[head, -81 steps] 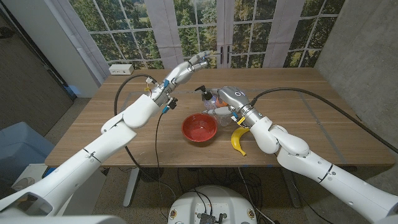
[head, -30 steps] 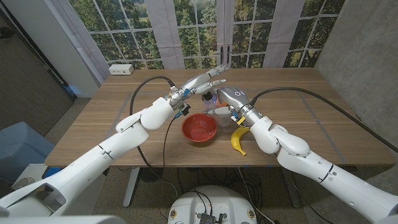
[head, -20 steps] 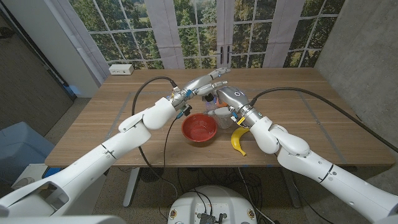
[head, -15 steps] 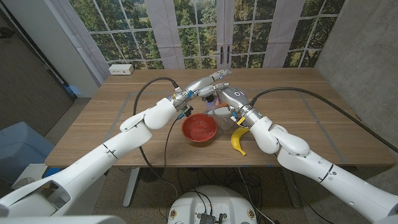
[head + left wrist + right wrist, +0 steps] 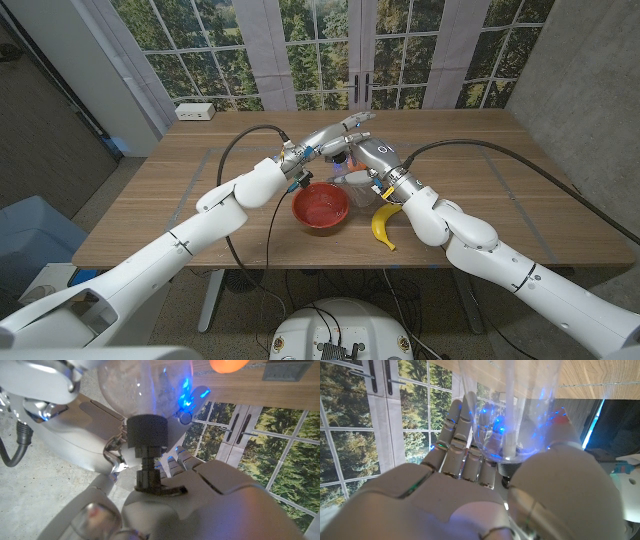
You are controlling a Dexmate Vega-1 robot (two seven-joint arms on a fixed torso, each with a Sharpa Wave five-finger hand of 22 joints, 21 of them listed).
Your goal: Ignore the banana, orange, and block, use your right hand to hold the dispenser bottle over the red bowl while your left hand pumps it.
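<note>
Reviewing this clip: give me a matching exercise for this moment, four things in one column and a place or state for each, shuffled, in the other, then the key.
Things:
1. dispenser bottle
2. left hand
3. red bowl
4. banana

Places or states:
A. lying on the table beside the right forearm
B. over the black pump top
C. held in the right hand
D. standing on the table in front of the bottle

Pairs: 1-C, 2-B, 3-D, 4-A

Apart from a marking like "01" on the back of the right hand, no text, label, brand, number or sign could be read in any view; the clear dispenser bottle (image 5: 131, 387) carried no legible print, and the white box (image 5: 194, 111) near the table's far left corner looked blank.
</note>
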